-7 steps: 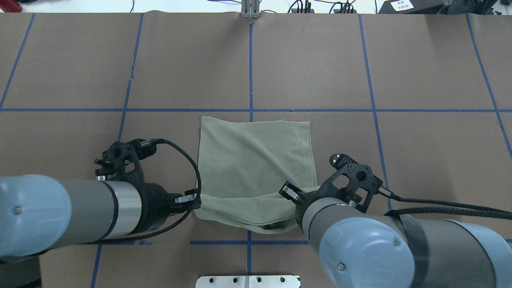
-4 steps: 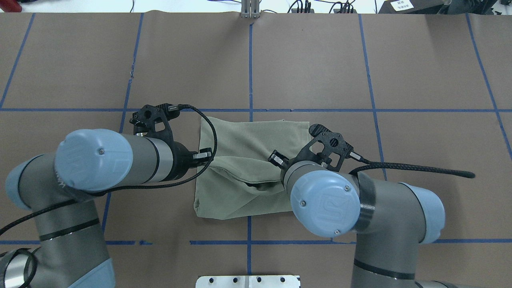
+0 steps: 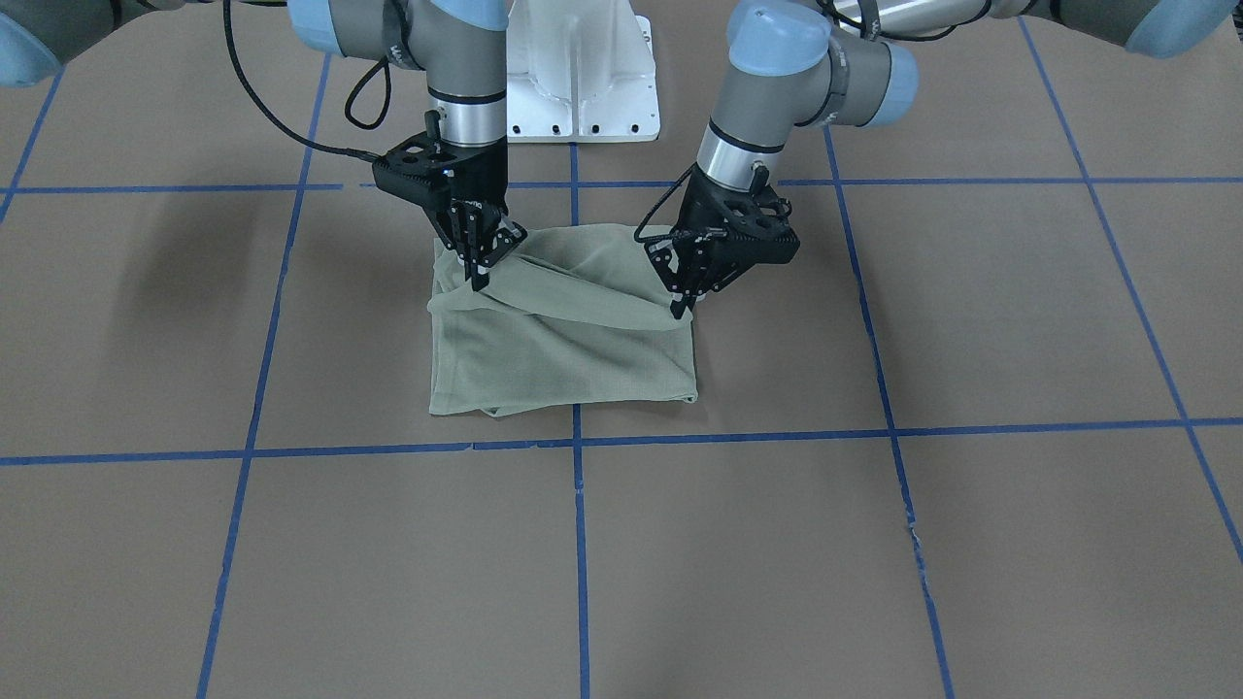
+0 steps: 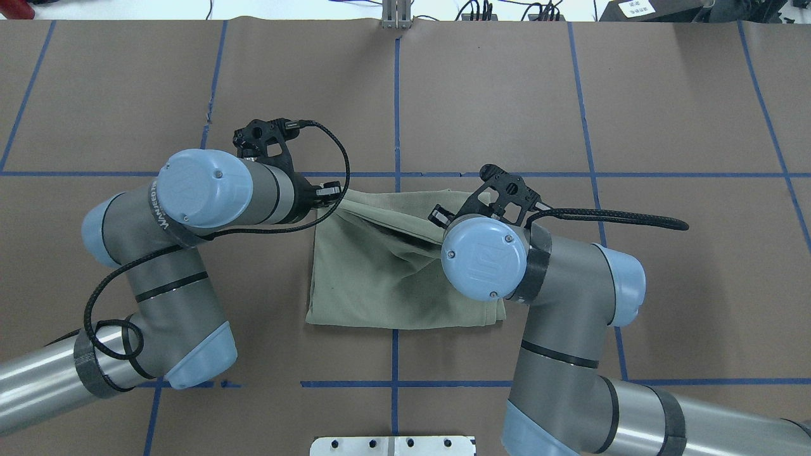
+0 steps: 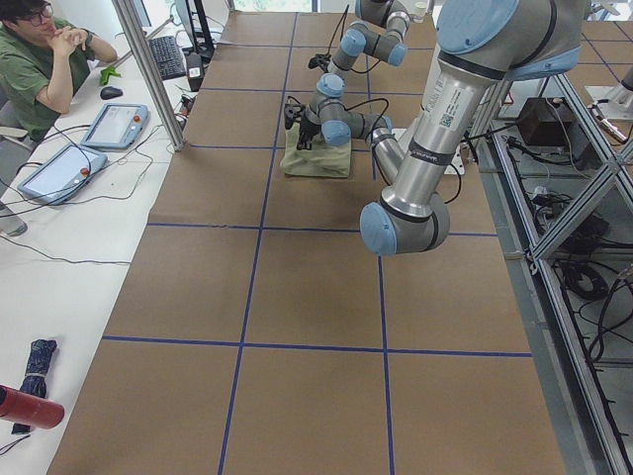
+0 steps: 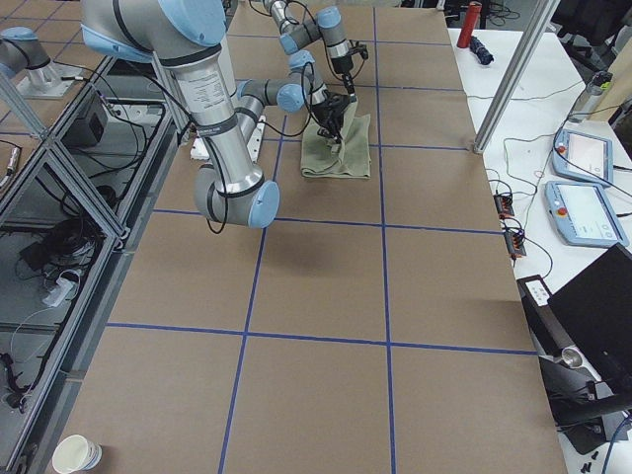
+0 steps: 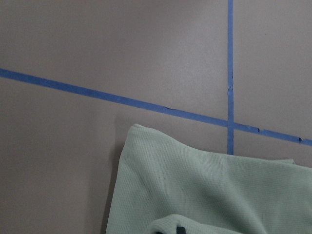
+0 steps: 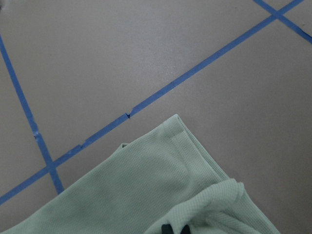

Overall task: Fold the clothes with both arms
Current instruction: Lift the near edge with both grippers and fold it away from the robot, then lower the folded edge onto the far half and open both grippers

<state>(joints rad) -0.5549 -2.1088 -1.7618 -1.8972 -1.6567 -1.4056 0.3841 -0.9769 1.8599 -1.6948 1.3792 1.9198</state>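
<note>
The pale sage-green clothes (image 3: 563, 364) lie folded in a rough square at the table's middle, also seen in the overhead view as the clothes (image 4: 380, 291). My left gripper (image 3: 678, 309) is shut on one corner of the raised fold. My right gripper (image 3: 478, 282) is shut on the other corner. Both hold that edge lifted, so the cloth sags between them over the lower layer. From overhead, my left gripper (image 4: 329, 191) and right gripper (image 4: 438, 215) are mostly hidden under their wrists. Each wrist view shows the clothes (image 7: 195, 195) (image 8: 146, 195) and brown table beyond.
Brown paper with blue tape lines (image 4: 397, 95) covers the table. The white pedestal base (image 3: 583, 87) stands at the robot's side. A person (image 5: 40, 59) sits at a side desk with tablets (image 5: 114, 124). A paper cup (image 6: 77, 454) stands off the table's corner.
Both grippers have carried the near edge of the clothes down and away from the robot, over the lower layer toward its far edge. The arms have stretched forward.
</note>
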